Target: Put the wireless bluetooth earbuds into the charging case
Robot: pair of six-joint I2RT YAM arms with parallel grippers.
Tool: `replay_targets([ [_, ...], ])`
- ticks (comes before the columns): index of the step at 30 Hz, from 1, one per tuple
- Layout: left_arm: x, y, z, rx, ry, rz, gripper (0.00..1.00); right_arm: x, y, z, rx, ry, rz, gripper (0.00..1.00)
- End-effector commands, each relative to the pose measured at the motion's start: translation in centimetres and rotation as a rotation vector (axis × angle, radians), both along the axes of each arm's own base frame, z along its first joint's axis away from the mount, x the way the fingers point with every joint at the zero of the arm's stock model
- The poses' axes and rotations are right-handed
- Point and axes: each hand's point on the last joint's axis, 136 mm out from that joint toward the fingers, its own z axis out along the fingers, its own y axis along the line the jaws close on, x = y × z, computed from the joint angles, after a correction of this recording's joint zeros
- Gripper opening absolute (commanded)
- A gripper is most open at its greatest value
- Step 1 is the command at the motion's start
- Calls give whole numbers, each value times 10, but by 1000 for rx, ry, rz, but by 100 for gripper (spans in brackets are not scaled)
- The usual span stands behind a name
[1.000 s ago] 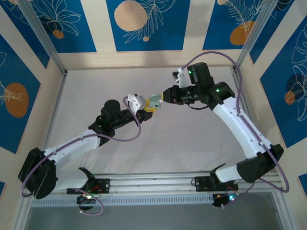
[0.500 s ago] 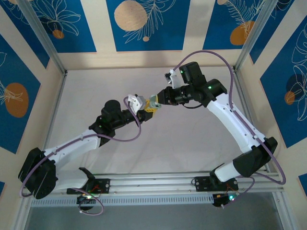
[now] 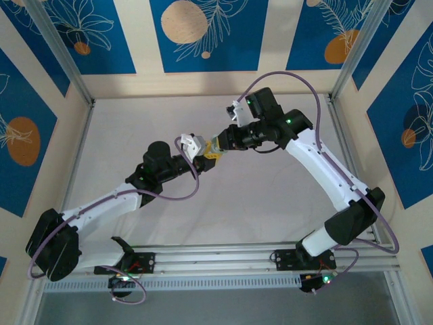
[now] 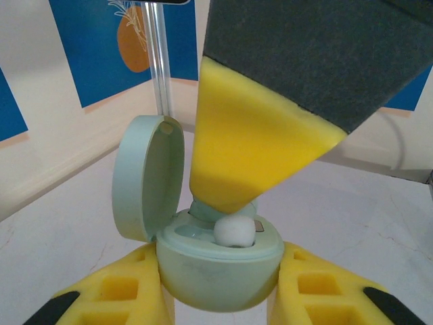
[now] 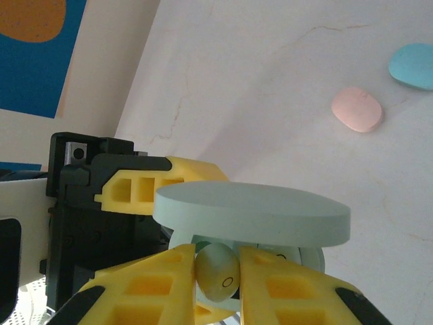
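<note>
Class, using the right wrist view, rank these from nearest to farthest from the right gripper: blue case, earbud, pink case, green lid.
From the right gripper:
1. Earbud, pinched in the gripper itself.
2. Green lid, just above it.
3. Pink case, lying on the table, upper right.
4. Blue case, at the right edge, beyond the pink one.

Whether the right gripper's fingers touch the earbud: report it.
Touching. The right wrist view shows both yellow fingers of the right gripper pressed against the pale green earbud, with no gap on either side.
</note>
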Motion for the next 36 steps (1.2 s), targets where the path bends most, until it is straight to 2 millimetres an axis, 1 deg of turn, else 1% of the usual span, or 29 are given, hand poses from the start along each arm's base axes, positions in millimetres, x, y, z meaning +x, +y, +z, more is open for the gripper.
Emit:
replay_targets([
  [1, -3, -5, 23, -31, -60, -11, 25, -5, 4, 6, -4, -9, 32, 20],
  [6, -3, -5, 23, -33, -59, -13, 25, -9, 8, 6, -2, 2, 56, 21],
  [12, -3, -5, 24, -36, -59, -13, 25, -10, 9, 3, -12, 13, 63, 24],
  [14, -4, -4, 24, -37, -60, -12, 25, -10, 9, 4, -10, 10, 63, 27],
  [27, -4, -4, 23, -35, -57, -11, 25, -12, 8, 14, 32, 3, 64, 31],
  [31, -4, -4, 24, -37, -62, -13, 25, -13, 5, 21, 47, -8, 57, 33],
  [34, -5, -4, 25, -41, -68, -15, 25, -13, -2, 32, 78, -37, 45, 35],
  [36, -6, -4, 27, -50, -76, -16, 25, -13, -8, 43, 119, -69, 31, 35],
])
